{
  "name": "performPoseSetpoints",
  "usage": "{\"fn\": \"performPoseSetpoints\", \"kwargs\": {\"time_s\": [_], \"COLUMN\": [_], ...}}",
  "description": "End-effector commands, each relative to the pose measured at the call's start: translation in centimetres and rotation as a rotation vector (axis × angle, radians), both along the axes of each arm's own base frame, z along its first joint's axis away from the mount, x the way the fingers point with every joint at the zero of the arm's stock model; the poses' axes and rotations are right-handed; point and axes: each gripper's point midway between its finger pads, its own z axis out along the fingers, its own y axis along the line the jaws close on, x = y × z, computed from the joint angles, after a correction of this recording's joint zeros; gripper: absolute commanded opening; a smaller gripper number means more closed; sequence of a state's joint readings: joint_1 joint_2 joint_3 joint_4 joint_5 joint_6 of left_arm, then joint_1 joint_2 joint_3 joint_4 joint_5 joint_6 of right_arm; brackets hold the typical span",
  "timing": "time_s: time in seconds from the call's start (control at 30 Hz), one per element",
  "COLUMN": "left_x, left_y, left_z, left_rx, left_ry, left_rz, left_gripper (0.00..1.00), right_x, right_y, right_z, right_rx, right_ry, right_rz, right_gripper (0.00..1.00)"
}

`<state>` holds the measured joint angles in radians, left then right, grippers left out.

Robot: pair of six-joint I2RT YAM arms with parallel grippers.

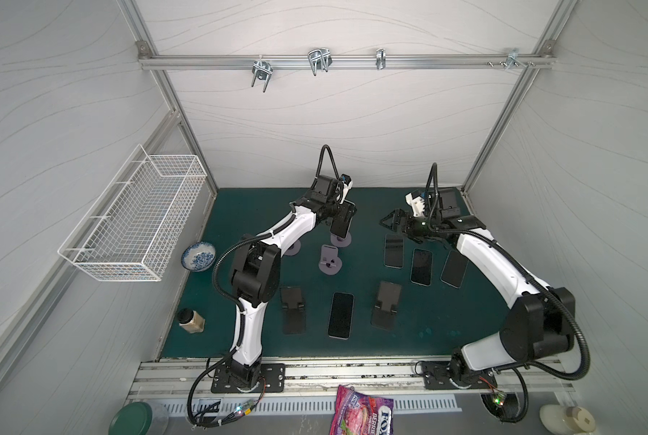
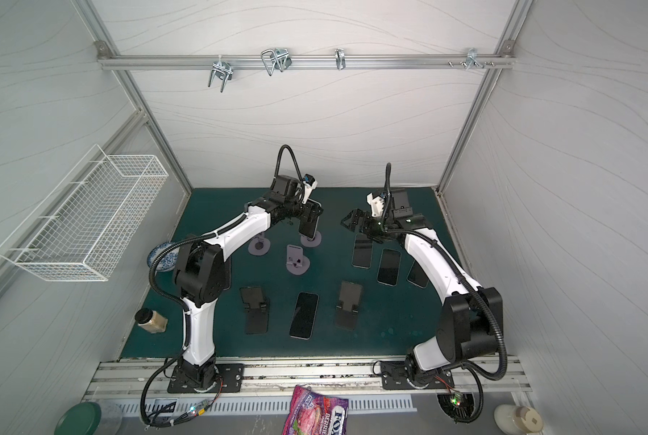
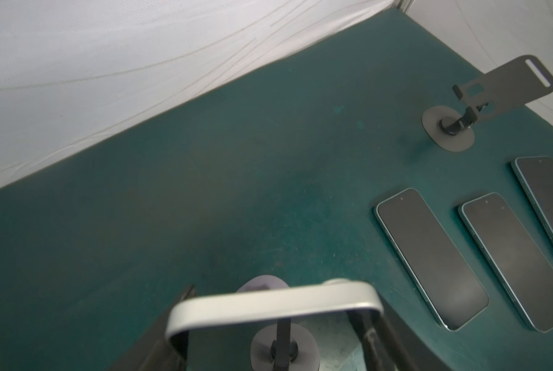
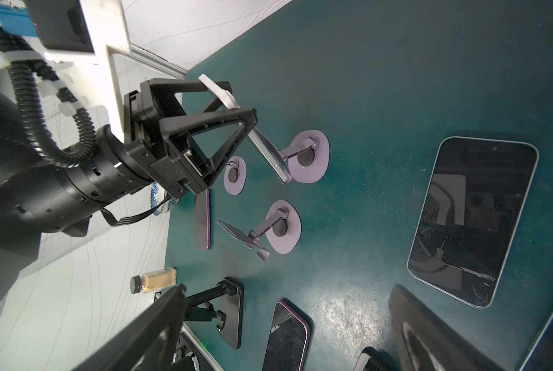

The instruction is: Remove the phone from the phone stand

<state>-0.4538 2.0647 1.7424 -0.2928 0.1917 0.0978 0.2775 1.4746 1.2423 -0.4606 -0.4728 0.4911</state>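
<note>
The green tabletop (image 1: 239, 211) carries everything, and a white wire basket (image 1: 134, 218) hangs on the side wall beyond its edge. The left arm reaches toward the back wall. There the left gripper (image 1: 342, 217) is closed on the upper part of the phone (image 1: 340, 228), one finger on each long edge.

The phone stands tilted over the purple phone stand (image 1: 340, 241), whose round base lies directly beneath it. In the right wrist view the phone (image 4: 270, 154) meets the end of the phone stand (image 4: 309, 155) at its hinged arm. Whether its lower edge still sits in the cradle cannot be told.

The right gripper (image 1: 390, 222) hovers above the tabletop with its jaws spread wide and nothing between them. Near it lies a row of three phones (image 1: 421, 266), flat and side by side.

A single phone (image 1: 340, 315) lies flat nearer the arm bases, between one black stand (image 1: 292, 309) and another black stand (image 1: 386, 309). A second purple stand (image 1: 330, 258) stands bare, close to the phone stand on the side nearer the arm bases. A third purple base (image 1: 293, 246) is partly hidden by the left arm.

Near the left edge sit a blue-patterned bowl (image 1: 199, 256) and a small spice jar (image 1: 190, 320).
</note>
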Motion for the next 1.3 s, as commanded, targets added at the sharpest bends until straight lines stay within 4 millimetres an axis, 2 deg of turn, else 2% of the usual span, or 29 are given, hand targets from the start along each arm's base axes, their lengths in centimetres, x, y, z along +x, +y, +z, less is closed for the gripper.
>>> {"fn": "performPoseSetpoints", "kwargs": {"time_s": [0.0,0.27,0.57,0.6,0.9,1.1,1.27], "left_x": [0.3,0.0,-0.7,-0.6,-1.6,-3.6,-6.4], "left_y": [-0.7,-0.8,-0.6,-0.6,0.0,0.8,1.6], "left_z": [6.9,7.8,9.8,11.4,15.1,18.2,20.2], "left_rx": [-0.063,-0.076,-0.095,-0.108,-0.155,-0.193,-0.232], "left_ry": [-0.13,-0.134,-0.145,-0.173,-0.205,-0.206,-0.185], "left_rz": [-0.027,-0.037,-0.034,-0.034,-0.014,-0.001,0.009], "left_gripper": [0.63,0.62,0.61,0.61,0.6,0.6,0.59], "right_x": [0.4,0.6,0.5,0.5,-0.1,-1.5,-3.2], "right_y": [0.6,0.9,0.8,0.8,1.2,1.9,2.3], "right_z": [1.0,1.5,2.4,2.5,4.3,6.6,8.6], "right_rx": [0.019,0.021,0.018,0.017,0.021,0.013,0.009], "right_ry": [-0.019,-0.03,-0.053,-0.056,-0.079,-0.121,-0.148], "right_rz": [0.009,0.008,0.001,-0.003,0.006,0.022,0.03], "right_gripper": [0.99,0.99,0.99,0.99,0.98,0.98,0.97]}}
